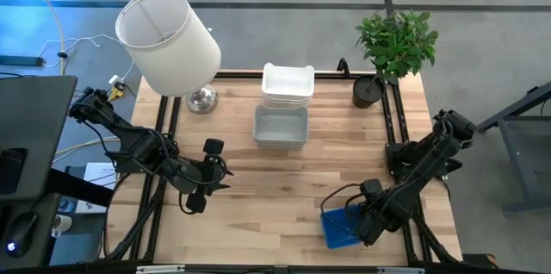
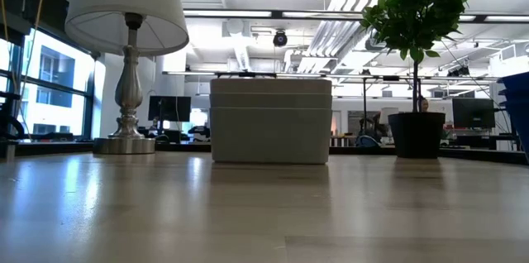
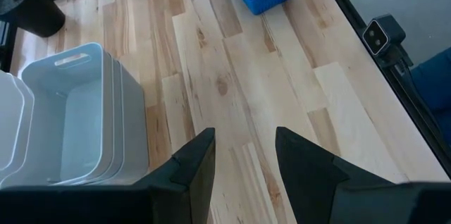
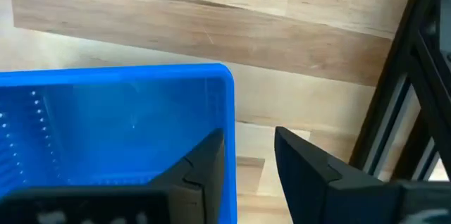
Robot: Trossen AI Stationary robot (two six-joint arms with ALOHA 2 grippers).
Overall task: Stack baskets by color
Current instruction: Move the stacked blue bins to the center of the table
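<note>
White basket stack [image 1: 287, 83] and grey basket stack [image 1: 281, 126] sit upper centre; blue baskets [image 1: 342, 227] lower right, their wall between the parted right gripper [image 1: 368, 225] fingers. Sorting looks nearly finished. Left gripper [image 1: 196, 201] waits lower left, partly open.

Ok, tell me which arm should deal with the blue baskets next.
Right. The right gripper is already at the blue baskets near the table's right front corner, its fingers straddling the rim. The left gripper hangs open over bare wood, well across the table.
</note>
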